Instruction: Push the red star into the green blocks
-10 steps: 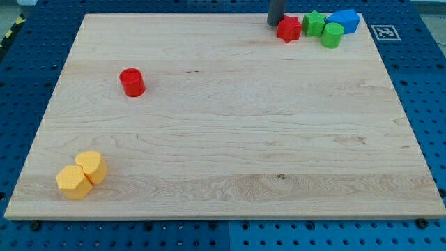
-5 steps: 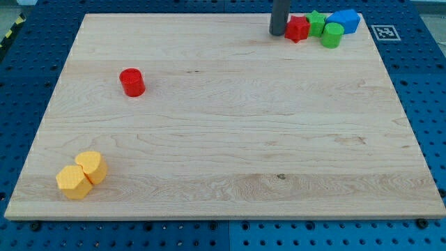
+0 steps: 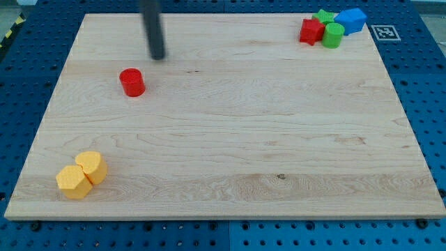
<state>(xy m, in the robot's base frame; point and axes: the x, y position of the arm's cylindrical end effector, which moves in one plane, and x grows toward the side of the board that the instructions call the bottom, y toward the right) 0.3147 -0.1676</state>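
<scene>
The red star point(image 3: 311, 31) is sitting far off to the view's right of the tip point(image 3: 159, 57) and a little higher, near the counter's point(image 3: 244, 139) top right corner. It is pressing against the green cylinder point(image 3: 333, 35) and appears to be touching the green star point(image 3: 323, 17) just above. Its squat, many-pointed body is showing bright red, lying flat and upright. The blue block point(image 3: 350, 20) is crowding the same cluster from the far side, farthest of all from the tip.

By the look of things, the push is reading as finished. If closer contact is wanted, the rod would need to cross the whole counter to the view's right and come at the star from its left side.

The arm is carrying no grasping part: only the dark rod, gripping nothing and touching no block. The tip is hanging just above and to the right of the red cylinder point(image 3: 132, 82), near it but apart. Two yellow blocks point(image 3: 82, 174) are huddling together well below the tip, toward the view's bottom left.
</scene>
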